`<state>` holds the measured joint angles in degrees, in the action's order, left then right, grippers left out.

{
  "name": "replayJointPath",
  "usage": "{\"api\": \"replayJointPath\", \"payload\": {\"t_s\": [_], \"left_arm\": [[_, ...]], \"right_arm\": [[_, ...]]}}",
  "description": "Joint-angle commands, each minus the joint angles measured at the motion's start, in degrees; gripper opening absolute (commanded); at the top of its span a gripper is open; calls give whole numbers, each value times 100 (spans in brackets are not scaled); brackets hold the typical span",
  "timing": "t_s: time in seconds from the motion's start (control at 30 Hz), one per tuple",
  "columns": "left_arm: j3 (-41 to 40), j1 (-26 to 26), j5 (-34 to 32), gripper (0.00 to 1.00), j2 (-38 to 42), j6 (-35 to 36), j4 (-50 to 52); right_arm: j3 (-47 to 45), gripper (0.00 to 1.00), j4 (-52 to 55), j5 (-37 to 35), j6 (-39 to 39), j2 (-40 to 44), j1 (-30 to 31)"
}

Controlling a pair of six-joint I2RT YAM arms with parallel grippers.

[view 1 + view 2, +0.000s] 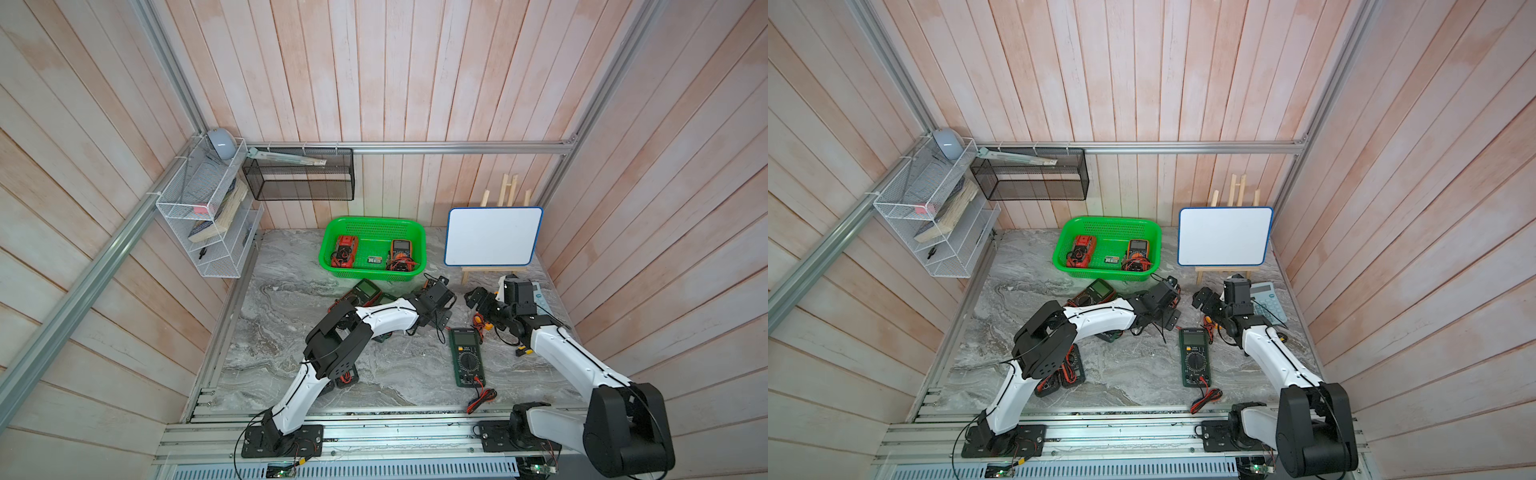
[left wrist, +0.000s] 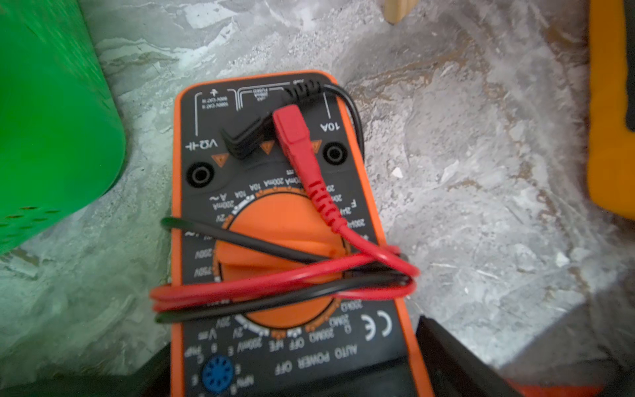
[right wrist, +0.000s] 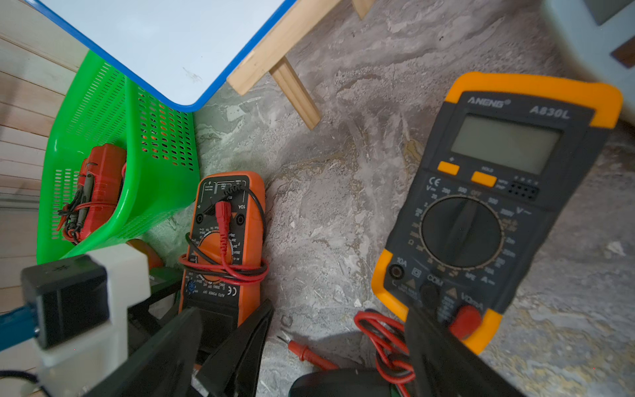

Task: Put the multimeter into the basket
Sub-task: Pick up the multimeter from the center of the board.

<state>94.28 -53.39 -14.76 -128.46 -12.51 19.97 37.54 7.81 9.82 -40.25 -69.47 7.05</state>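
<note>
Jaws of the left gripper [image 2: 295, 347] are spread wide, straddling the display end of the orange-cased black-faced multimeter [image 2: 275, 220], which has red and black leads [image 2: 275, 278] wrapped round it. It lies flat on the grey marble-pattern surface [image 1: 291, 332], outside the bright green perforated plastic basket [image 1: 374, 226]. Cannot tell if the jaws touch its sides. The basket sits just ahead of the left jaws, off to one side, apart from that multimeter. It holds a red multimeter [image 1: 345, 249] and an orange-trimmed dark multimeter [image 1: 401, 251]. Jaws of the right gripper [image 1: 476, 298] are apart, holding nothing. A yellow-trimmed grey multimeter [image 3: 481, 206] lies flat, socket end right by one right jaw.
</note>
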Motion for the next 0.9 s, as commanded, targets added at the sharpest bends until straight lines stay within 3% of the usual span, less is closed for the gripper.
{"api": "replayJointPath", "payload": {"t_s": [0.0, 0.07, 0.17, 0.27, 0.63, 0.87], "left_arm": [[-63, -5, 62, 87, -121, 48, -61], [-106, -5, 144, 67, -31, 46, -83], [-218, -5, 275, 24, 207, 20, -118], [-324, -5, 375, 0, 538, -18, -115], [-1189, 49, 291, 0, 2132, -284, -373], [-1709, 621, 358, 0, 2925, -677, -653]], "right_arm": [[68, 98, 102, 81, 35, 47, -23], [72, 98, 114, 104, 35, 61, -25], [86, 98, 132, 139, 41, 87, -25], [126, 98, 176, 201, 52, 122, -20], [290, 98, 54, 646, 9, 374, -20], [385, 98, -375, 1122, 0, 447, 232]]}}
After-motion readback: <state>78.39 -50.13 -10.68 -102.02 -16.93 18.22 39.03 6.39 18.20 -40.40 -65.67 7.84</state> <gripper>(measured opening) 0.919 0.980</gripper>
